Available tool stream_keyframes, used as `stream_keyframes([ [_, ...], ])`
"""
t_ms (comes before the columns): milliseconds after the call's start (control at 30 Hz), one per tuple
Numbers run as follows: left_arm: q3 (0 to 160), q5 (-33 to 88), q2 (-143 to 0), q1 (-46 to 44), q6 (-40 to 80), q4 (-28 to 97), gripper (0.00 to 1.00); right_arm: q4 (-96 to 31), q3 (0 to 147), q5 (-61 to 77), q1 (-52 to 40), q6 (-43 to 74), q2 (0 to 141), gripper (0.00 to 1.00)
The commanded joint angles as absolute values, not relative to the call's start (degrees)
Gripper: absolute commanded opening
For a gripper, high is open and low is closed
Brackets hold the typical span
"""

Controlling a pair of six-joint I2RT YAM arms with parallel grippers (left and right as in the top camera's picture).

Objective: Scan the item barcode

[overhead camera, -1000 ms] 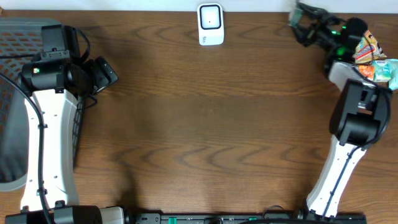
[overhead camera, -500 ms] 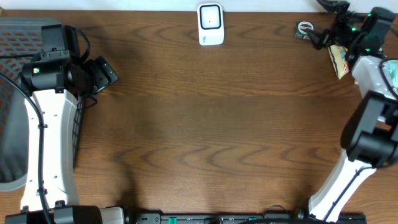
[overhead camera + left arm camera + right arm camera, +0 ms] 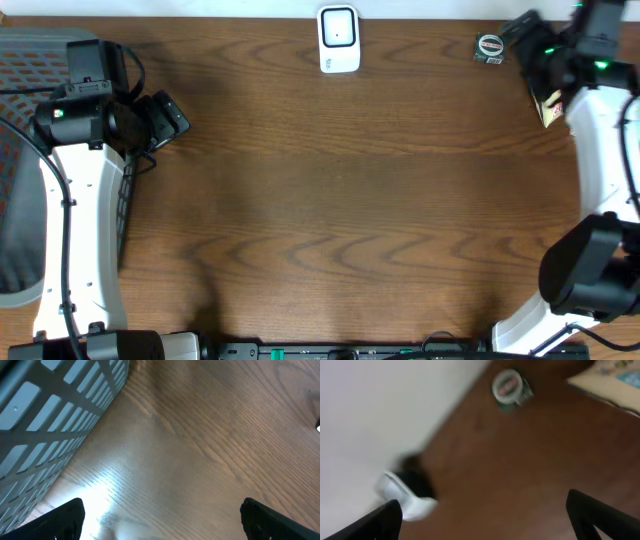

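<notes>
Table (image 3: 330, 200) of dark grained wood, faintly glossy; basket (image 3: 45, 415) grey plastic lattice; scanner (image 3: 338, 38) smooth white plastic.

1. No lettering is coming through clearly enough to read anywhere.
2. The small square box is showing a blurred lid label.
3. The packet (image 3: 547, 100) (image 3: 615, 377) is showing only illegible colour print.

Dark brown wood-grain counter (image 3: 340, 200) holding a white rectangular scanner (image 3: 338, 38) well apart from the right tool (image 3: 482, 522), with a small square box (image 3: 489, 47) and a flat beige packet (image 3: 547, 103) near it.
</notes>
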State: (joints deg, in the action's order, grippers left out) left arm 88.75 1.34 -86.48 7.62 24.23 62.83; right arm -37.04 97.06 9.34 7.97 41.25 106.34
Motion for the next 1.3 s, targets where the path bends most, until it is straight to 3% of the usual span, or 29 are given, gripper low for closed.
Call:
stream_keyframes([
  [0, 89.14, 0.99, -86.46, 7.7, 24.75, 62.96, 0.97, -43.05, 97.17, 0.36, 3.64, 27.62, 106.08, 0.99],
  [500, 89.14, 0.99, -86.46, 7.7, 24.75, 62.96, 0.98, -68.75, 97.1, 0.73, -6.04, 22.04, 99.02, 0.82],
  [700, 89.14, 0.99, -86.46, 7.7, 24.75, 62.94, 0.98, -70.11, 93.3, -0.84, -12.84, 19.44, 89.41, 0.85],
  [767, 89.14, 0.99, -86.46, 7.7, 24.75, 62.94, 0.98, -70.13, 90.7, -2.79, -15.46, 19.51, 86.02, 0.98],
  [800, 89.14, 0.99, -86.46, 7.7, 24.75, 62.96, 0.98, -70.11, 89.03, -3.62, -16.82, 19.51, 84.16, 0.99],
  [1067, 89.14, 0.99, -86.46, 7.7, 24.75, 62.96, 0.98, -72.2, 78.5, -4.99, -22.02, 19.64, 73.47, 0.99],
  [1100, 89.14, 0.99, -86.46, 7.7, 24.75, 62.94, 0.98, -73.14, 77.82, -4.67, -22.02, 19.59, 73.03, 0.86],
  [1133, 89.14, 0.99, -86.46, 7.7, 24.75, 62.94, 0.98, -74.61, 77.25, -4.62, -22.02, 18.98, 72.71, 0.18],
  [1167, 89.14, 0.99, -86.46, 7.7, 24.75, 62.94, 0.98, -75.88, 76.99, -4.58, -22.0, 18.31, 72.62, 0.01],
  [1267, 89.14, 0.99, -86.46, 7.7, 24.75, 62.96, 0.98, -78.96, 76.62, -4.62, -22.02, 17.93, 72.64, 0.01],
])
